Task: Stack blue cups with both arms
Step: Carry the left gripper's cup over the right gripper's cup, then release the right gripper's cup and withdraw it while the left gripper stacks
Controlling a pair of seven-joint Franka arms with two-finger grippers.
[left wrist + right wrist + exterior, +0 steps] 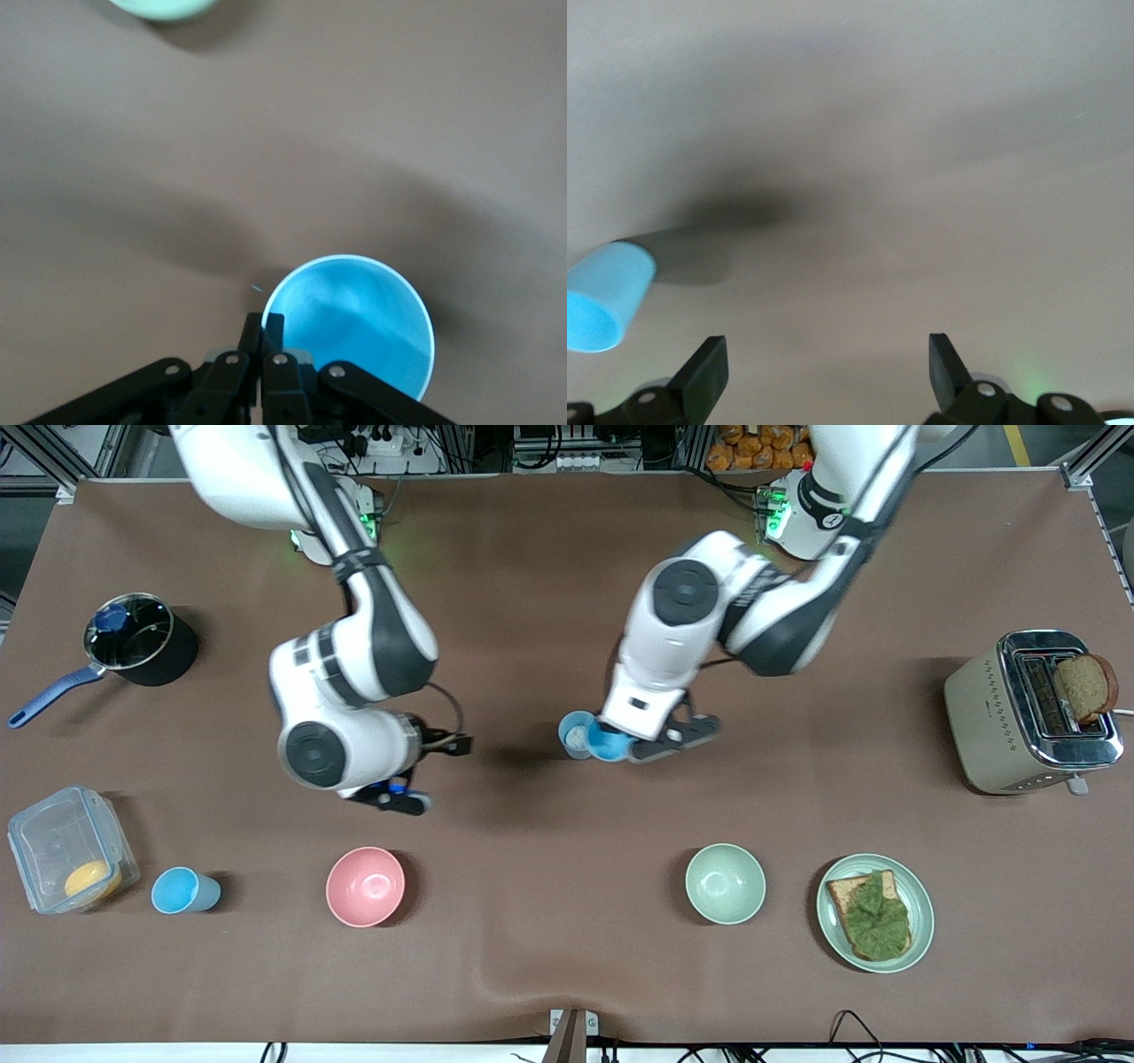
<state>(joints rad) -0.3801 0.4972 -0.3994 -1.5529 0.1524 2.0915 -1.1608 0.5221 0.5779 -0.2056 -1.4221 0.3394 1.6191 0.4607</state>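
My left gripper is shut on the rim of a light-blue cup, one finger inside and one outside its wall. It holds that cup at the middle of the table, right beside a second blue cup that stands upright. A third blue cup stands near the front edge toward the right arm's end. My right gripper hangs open and empty over bare table above the pink bowl's side. A blue cup shows at the edge of the right wrist view.
Along the front stand a pink bowl, a pale green bowl and a plate with bread and lettuce. A toaster sits at the left arm's end. A black pot and a clear container sit at the right arm's end.
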